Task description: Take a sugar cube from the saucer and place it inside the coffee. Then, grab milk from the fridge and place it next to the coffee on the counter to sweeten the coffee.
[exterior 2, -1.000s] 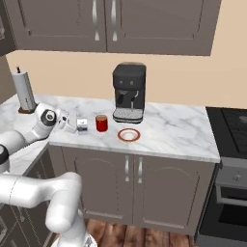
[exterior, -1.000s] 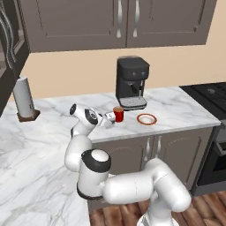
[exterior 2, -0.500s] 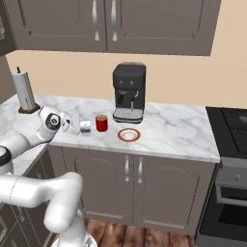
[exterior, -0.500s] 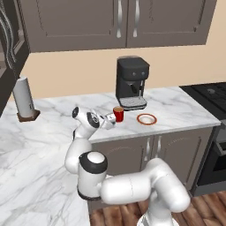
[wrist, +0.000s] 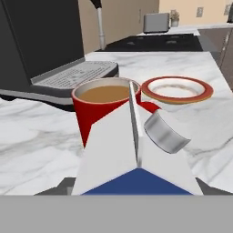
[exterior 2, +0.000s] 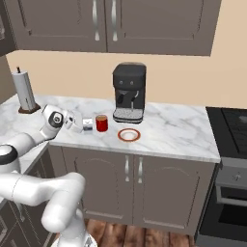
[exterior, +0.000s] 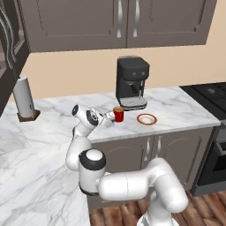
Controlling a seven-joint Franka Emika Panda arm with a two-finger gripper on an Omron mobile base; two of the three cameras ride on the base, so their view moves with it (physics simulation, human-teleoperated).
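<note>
Worktop: the white marble worktop with grey veins (exterior 2: 178,130) is running over grey-brown cabinet doors with silver handles and is carrying every small thing named here.
Arm: the white robot arm with dark joints is reaching forward over the worktop's front edge, its wrist lying low just left of the red cup.
Coffee machine: the black boxy coffee machine (exterior: 132,82) is standing upright at the back of the worktop, just behind the cup.
Paper roll: the white upright roll on a dark wooden base (exterior 2: 23,90) is standing well apart from the rest, at the far left by the wall.
Hand: the 2-finger hand (exterior 2: 80,125) is standing partly open around the carton; whether the fingers are pressing on its sides I cannot tell.
Milk: the small white gabled carton with blue markings (wrist: 135,157) is sitting at the hand, just beside the cup on its left; in the hand view its roof ridge is overlapping the cup's front.
Coffee: the small red cylindrical cup of brown liquid (exterior 2: 101,123) is standing upright between the carton and the plate.
Saucer: the small round white plate with a red-orange rim (exterior: 146,119) is lying flat just right of the cup, not touching it.
</note>
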